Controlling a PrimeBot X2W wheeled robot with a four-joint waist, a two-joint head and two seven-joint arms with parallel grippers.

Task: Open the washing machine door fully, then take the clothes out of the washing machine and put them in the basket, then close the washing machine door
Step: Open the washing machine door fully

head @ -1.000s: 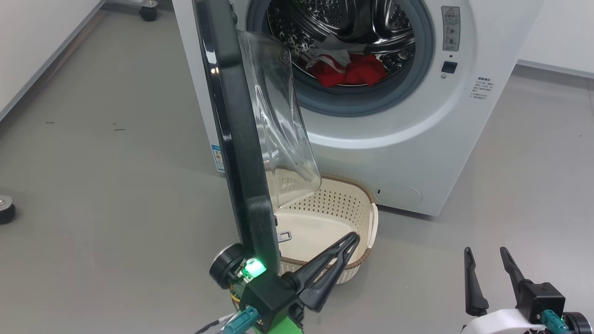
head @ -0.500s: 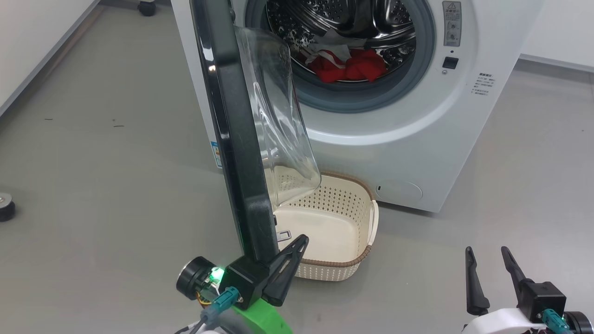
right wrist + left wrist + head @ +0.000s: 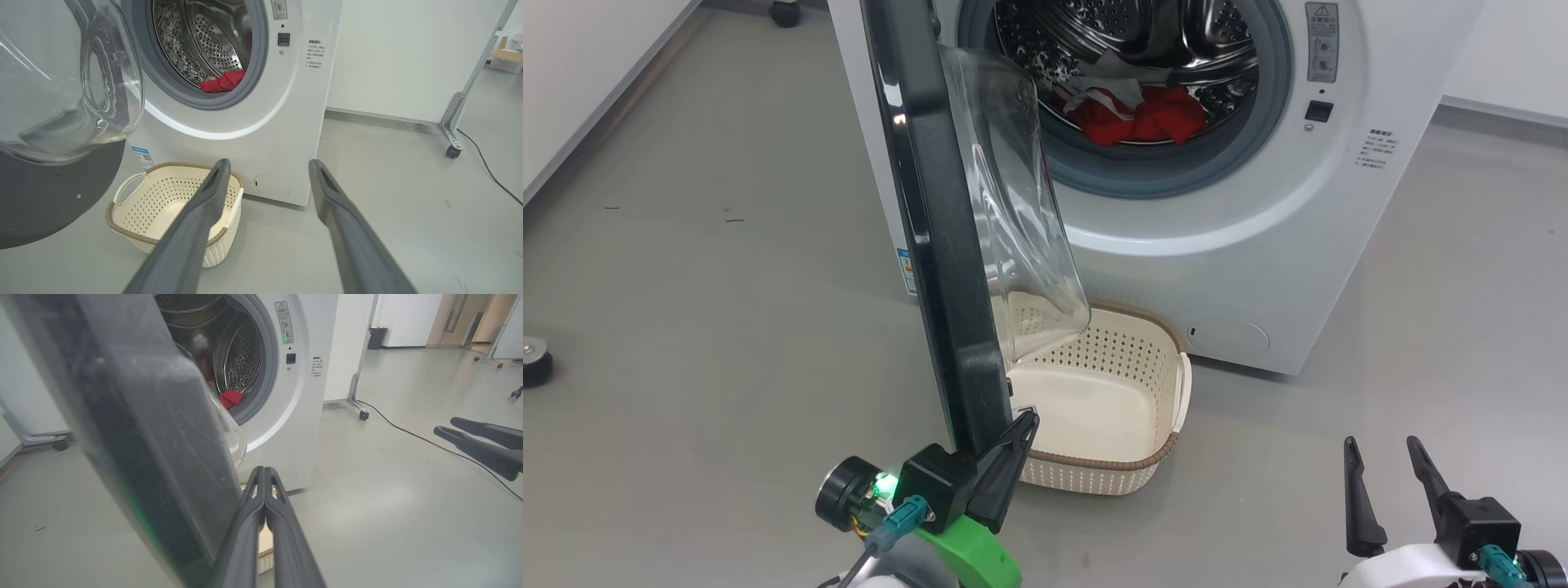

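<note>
Holding the load, washing machine (image 3: 1258, 245): white front-loader standing toward the far edge of the floor (image 3: 686, 327); drum (image 3: 1111, 24) mouth uncovered.
washing machine door (image 3: 939, 245): swung out from the machine's left side, roughly square to its front and edge-on in the head view; judged short of fully open; glass bowl (image 3: 1021, 212) hanging over the left side of the basket.
basket (image 3: 1111, 478): on the floor just before the machine's lower front, below the drum mouth; nothing inside.
clothes (image 3: 1143, 118): red bundle with white trim, low in the drum just behind the grey ring (image 3: 1143, 175); none out yet.
left tool (image 3: 1026, 423): fingers pressed together, gripping nothing; laid along the inner side of the door's lower rim, above the basket's near left corner; touching or barely apart, cannot tell.
right tool (image 3: 1381, 443): fingers spread wide, empty; low at the near right of the floor, well apart from machine and basket.
step in hand: judged as nudging the door wider from its inner side.
risk, slip: closed tips skating off the glossy rim under a sideways push, leaving the door half open.
risk, basket: sweeping low past the near left corner, clipping the rim and shifting the basket from under the drum mouth.
risk, later: reaching in beside a half-open door and striking the bowl; dropping clothes onto the bowl instead of into the basket.
</note>
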